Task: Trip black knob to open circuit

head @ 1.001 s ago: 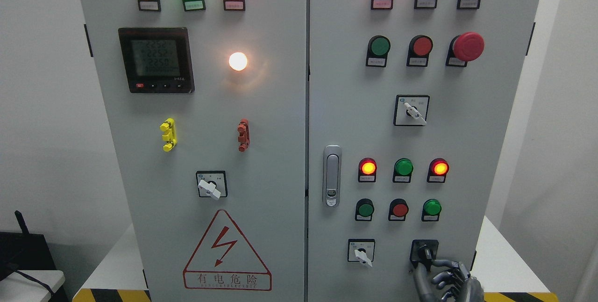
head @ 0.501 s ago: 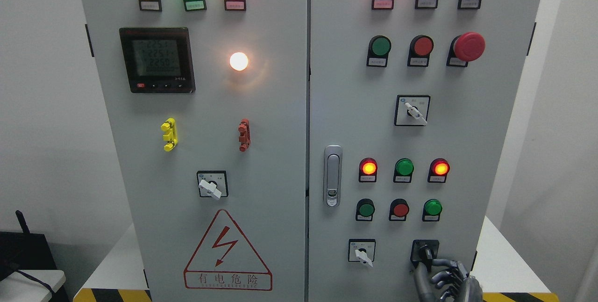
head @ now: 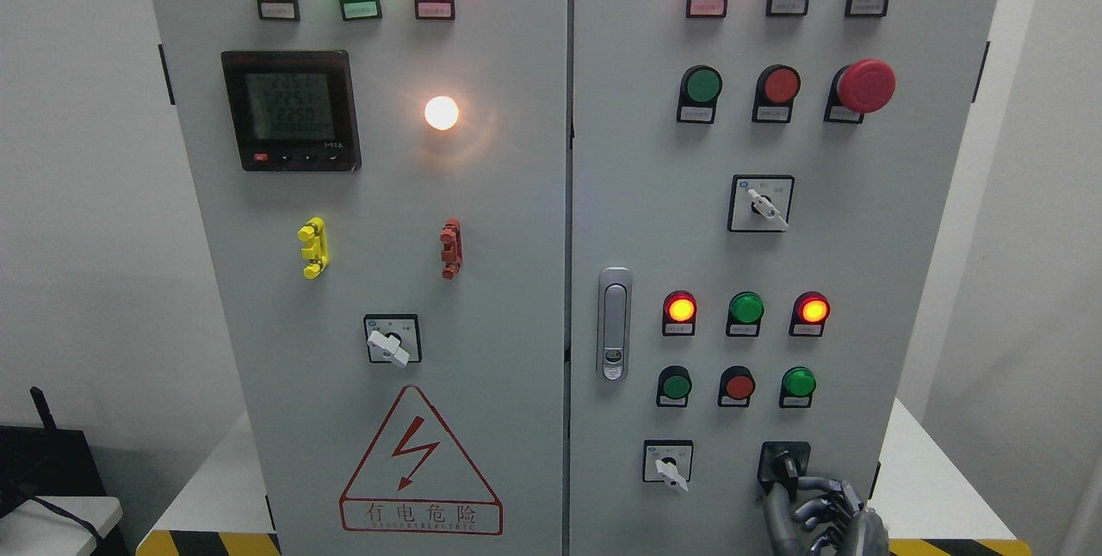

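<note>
— What carries everything in front of me?
— A white counter (head: 925,487) with a black-and-yellow striped front edge.
— And directly on it?
— The grey electrical cabinet (head: 516,220), standing upright.

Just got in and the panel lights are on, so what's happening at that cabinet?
The robot's right hand is up at the black knob in the bottom right corner of the cabinet's right door, fingers curled at the knob's handle. Whether it has turned is not clear. Several red, amber and green indicator lamps are lit, including the white lamp on the left door. The left hand is out of view.
</note>
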Available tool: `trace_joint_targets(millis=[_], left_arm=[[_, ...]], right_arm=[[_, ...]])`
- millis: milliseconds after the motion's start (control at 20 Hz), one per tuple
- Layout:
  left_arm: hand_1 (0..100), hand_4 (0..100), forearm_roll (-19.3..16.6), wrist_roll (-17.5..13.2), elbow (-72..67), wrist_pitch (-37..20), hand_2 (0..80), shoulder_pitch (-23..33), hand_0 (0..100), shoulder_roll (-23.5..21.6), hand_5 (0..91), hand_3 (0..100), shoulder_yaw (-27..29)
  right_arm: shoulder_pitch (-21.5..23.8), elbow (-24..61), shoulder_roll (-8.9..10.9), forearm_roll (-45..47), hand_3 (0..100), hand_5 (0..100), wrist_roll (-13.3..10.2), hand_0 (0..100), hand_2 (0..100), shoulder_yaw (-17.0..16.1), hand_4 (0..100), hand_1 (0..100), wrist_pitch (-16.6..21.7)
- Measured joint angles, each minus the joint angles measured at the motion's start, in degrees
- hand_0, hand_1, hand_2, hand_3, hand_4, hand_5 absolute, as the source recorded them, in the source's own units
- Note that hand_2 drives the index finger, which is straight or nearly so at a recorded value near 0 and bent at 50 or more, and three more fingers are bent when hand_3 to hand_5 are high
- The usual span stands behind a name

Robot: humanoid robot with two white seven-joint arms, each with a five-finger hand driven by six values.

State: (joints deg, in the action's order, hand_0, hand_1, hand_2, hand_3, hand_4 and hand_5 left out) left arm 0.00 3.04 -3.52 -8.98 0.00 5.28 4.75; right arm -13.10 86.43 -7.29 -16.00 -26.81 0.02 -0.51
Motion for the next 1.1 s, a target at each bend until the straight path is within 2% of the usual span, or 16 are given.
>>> trace_joint_targets(millis=[1102], left_arm=[[39, 0, 0.0, 0.0, 0.0, 0.0, 0.0, 0.0, 12, 0.0, 0.0, 0, 0.0]], right_arm=[[0.02, 0.13, -0.07, 0.29, 82, 89, -0.13, 58, 53, -0.01, 85, 79, 0.04]])
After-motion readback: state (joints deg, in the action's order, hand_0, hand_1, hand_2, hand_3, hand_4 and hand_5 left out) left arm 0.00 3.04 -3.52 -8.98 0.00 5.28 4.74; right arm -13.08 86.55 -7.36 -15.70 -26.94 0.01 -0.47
